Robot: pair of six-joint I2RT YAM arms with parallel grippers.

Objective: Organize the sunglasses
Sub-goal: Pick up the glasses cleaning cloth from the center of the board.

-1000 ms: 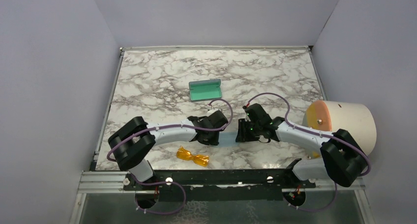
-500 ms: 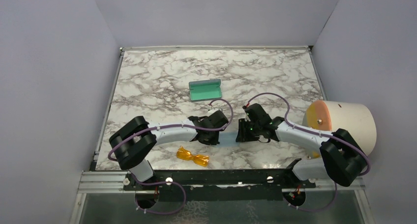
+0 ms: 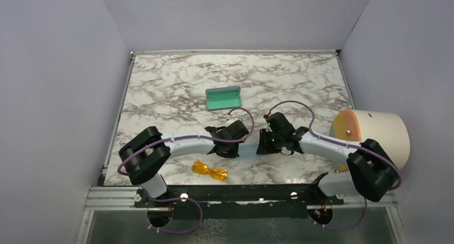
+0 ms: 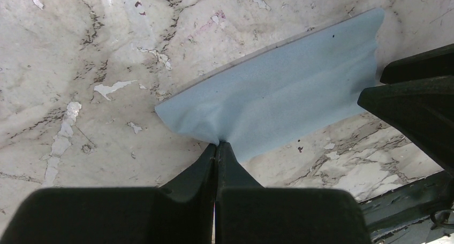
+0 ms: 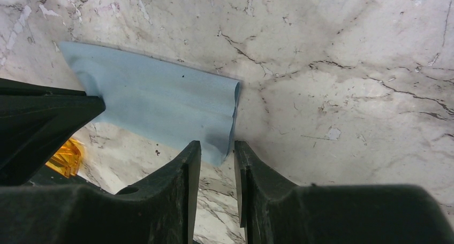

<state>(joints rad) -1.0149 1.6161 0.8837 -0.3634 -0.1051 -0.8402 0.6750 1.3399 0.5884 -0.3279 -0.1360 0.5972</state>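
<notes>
The orange sunglasses [image 3: 210, 171] lie folded near the front edge, left of centre; a bit of them shows in the right wrist view [image 5: 67, 157]. The light blue cloth [image 3: 250, 150] lies on the marble between both grippers. My left gripper [image 3: 236, 143] is shut on the cloth's left corner [image 4: 217, 144], and the cloth [image 4: 284, 99] puckers there. My right gripper [image 3: 263, 144] is open a little, its fingers straddling the cloth's right corner [image 5: 217, 147]; the cloth [image 5: 160, 102] curls up at that edge. The open case [image 3: 223, 98], teal inside, lies further back.
A large beige cylinder [image 3: 375, 131] lies on its side at the right edge of the marble table [image 3: 160, 83], beside my right arm. Grey walls close in the left, right and back. A black rail [image 3: 241, 193] runs along the front.
My right gripper has closed slightly over the cloth's corner. The left gripper, sunglasses and case have not moved.
</notes>
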